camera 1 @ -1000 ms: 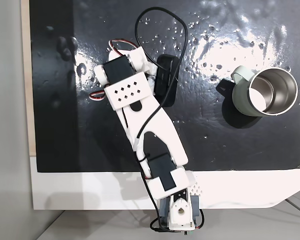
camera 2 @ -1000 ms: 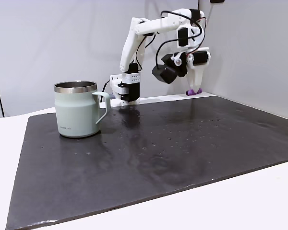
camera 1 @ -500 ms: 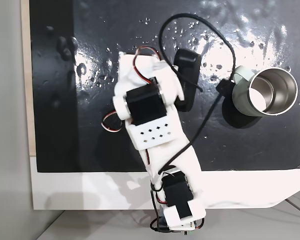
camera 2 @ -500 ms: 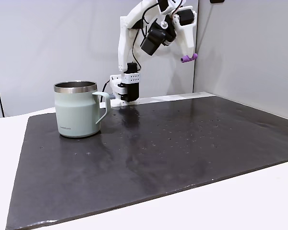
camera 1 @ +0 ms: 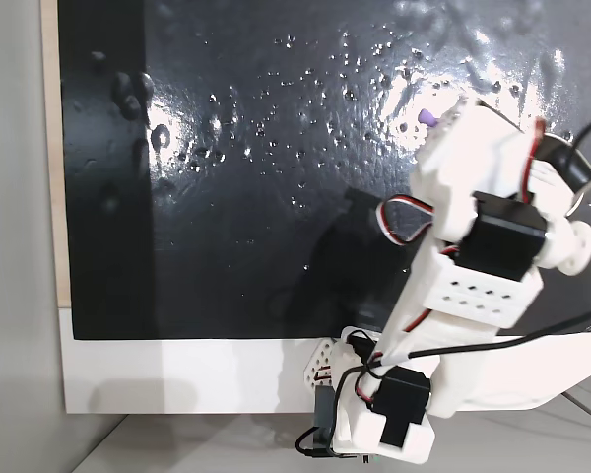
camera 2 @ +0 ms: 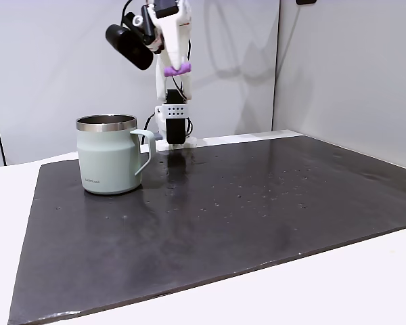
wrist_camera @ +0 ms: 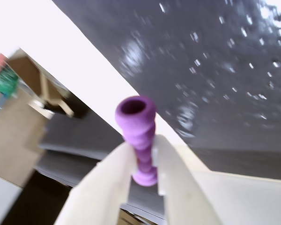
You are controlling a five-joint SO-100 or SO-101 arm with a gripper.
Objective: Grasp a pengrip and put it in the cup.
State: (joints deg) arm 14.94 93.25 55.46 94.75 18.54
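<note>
High above the mat in the side fixed view, my gripper (camera 2: 176, 68) is shut on the purple ribbed pengrip (camera 2: 176, 68). It hangs above and to the right of the sage-green cup (camera 2: 111, 156), which stands upright with its steel rim and its handle facing right. Seen from above, the pengrip (camera 1: 426, 117) pokes out at the arm's far end, and the white arm covers the cup. In the wrist view the pengrip (wrist_camera: 138, 136) sits crosswise between my two white fingers (wrist_camera: 107, 183), its open end toward the camera.
A wet-looking black mat (camera 2: 257, 203) covers the white table (camera 2: 365, 284). The arm's base (camera 2: 175, 125) stands at the mat's far edge behind the cup. Grey wall panels (camera 2: 345, 68) close off the back and right.
The arm has swung across with the pengrip held: leftward in the side view to near the cup, rightward in the top view until it covers the cup.
</note>
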